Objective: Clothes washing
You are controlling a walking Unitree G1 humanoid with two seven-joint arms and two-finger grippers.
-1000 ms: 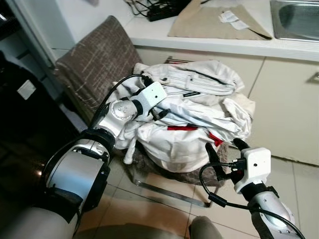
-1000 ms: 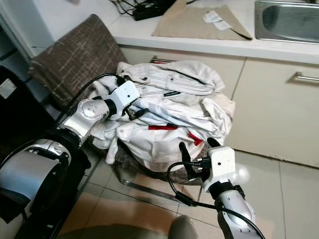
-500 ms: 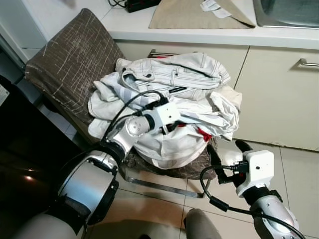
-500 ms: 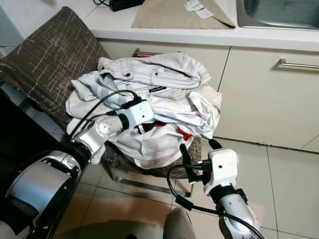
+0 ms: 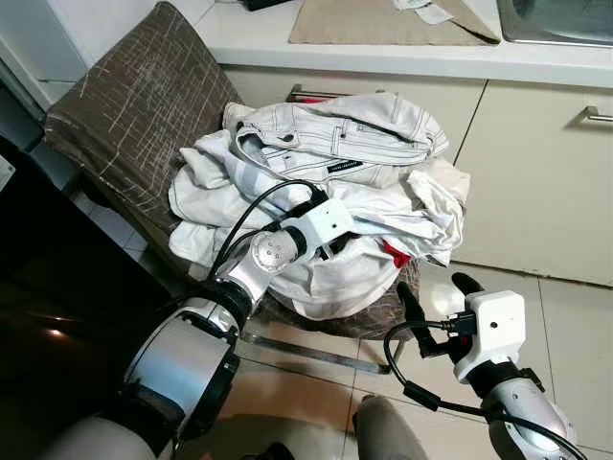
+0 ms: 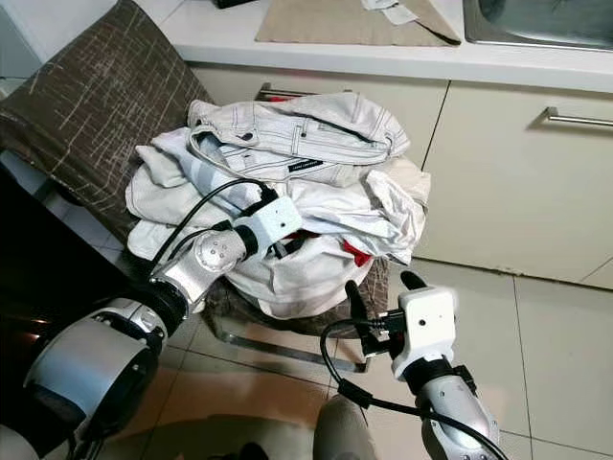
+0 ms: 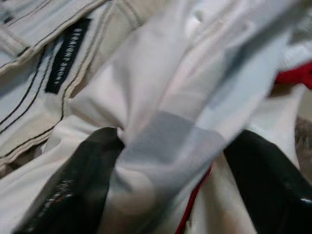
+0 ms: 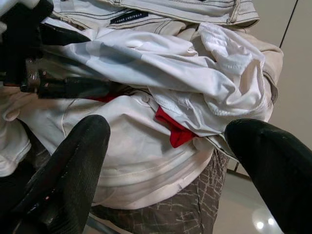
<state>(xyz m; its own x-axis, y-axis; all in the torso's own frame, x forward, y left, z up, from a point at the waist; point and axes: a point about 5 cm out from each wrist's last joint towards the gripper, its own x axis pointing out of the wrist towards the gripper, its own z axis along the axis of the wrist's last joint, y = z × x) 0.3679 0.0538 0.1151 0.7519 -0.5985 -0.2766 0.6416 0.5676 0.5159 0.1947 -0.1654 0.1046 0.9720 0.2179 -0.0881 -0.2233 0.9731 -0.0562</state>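
Observation:
A heap of white clothes (image 5: 335, 163) lies on a brown patterned chair (image 5: 134, 115), with a pale stitched pair of jeans on top and a bit of red cloth (image 5: 397, 254) showing at the front. My left gripper (image 5: 335, 244) is buried in the front of the heap. Its fingers (image 7: 73, 180) are open around a white and grey fold of garment (image 7: 165, 122), which stretches off to the right. My right gripper (image 5: 433, 292) hovers open and holds nothing, low beside the chair's front right corner, its fingers (image 8: 73, 165) pointing at the heap.
Behind the chair runs a white counter (image 5: 383, 57) with a beige mat (image 5: 383, 24) and a steel sink (image 5: 565, 14). Cream cabinet doors (image 5: 536, 172) with a bar handle (image 5: 599, 112) stand to the right. Dark furniture (image 5: 38, 287) is on my left, tiled floor (image 5: 316, 383) below.
The camera has shifted, so the chair now sits further to the left. My left gripper moved from the heap's upper left to its front middle, coming down into the cloth. The right gripper stays open.

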